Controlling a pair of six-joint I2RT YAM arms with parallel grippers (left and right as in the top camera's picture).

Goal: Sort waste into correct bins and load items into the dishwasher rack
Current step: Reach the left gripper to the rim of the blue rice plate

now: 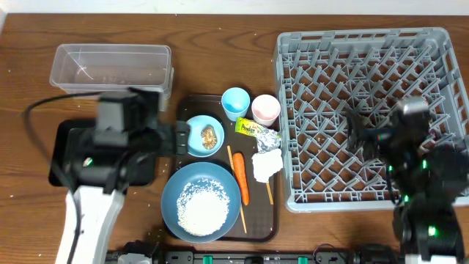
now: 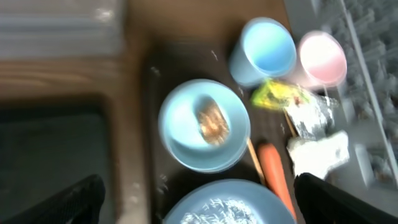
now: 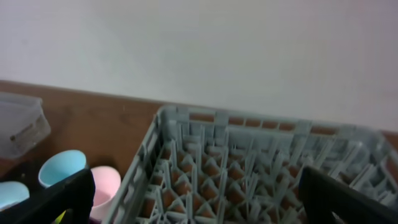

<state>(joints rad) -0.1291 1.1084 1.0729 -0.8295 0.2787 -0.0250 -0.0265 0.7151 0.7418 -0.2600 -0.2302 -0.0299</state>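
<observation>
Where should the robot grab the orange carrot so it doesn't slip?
Come from straight above and pinch across the carrot near its fat end. It lies flat on the brown tray, and its thin tip sits tight beside the plate, so the fat end likely gives more room and hold.

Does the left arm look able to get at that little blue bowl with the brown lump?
Probably yes: the left gripper hangs open close to the small bowl, and nothing lies between them.
</observation>
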